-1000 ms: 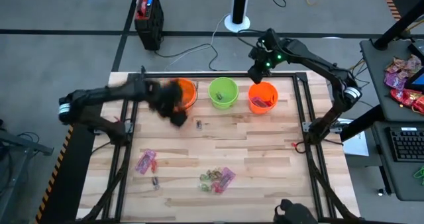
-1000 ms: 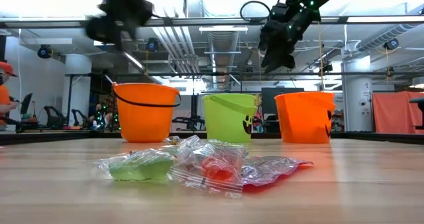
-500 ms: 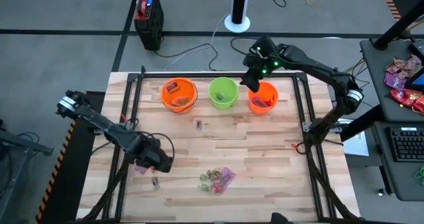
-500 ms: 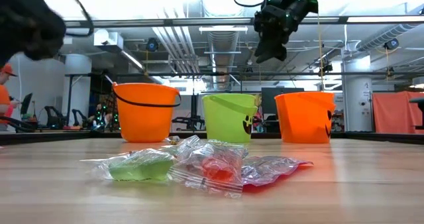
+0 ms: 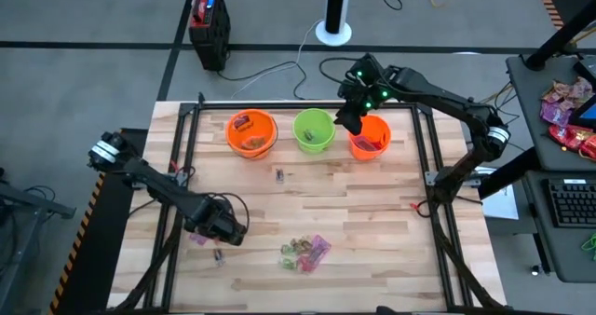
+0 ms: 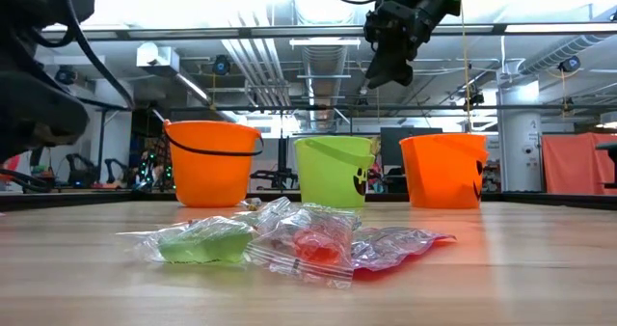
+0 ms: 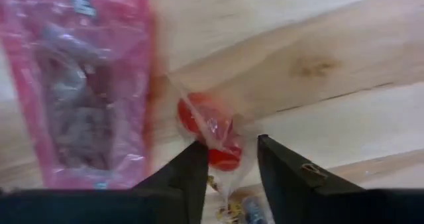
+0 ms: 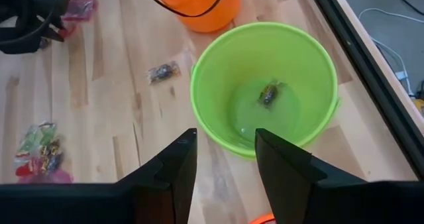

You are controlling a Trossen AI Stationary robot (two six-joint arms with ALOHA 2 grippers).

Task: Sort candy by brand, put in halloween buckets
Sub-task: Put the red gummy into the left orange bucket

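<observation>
Three halloween buckets (image 5: 315,130) are lined along the table's (image 5: 372,212) 12 o'clock edge; candy (image 5: 305,253) is heaped toward 6 o'clock. The left gripper (image 7: 226,164) is lowered at 8 o'clock, jaws narrowly parted around a red sweet (image 7: 207,132), perhaps touching it; the right gripper (image 8: 224,159) is held apart-jawed above the left rim of the right-hand orange bucket.
</observation>
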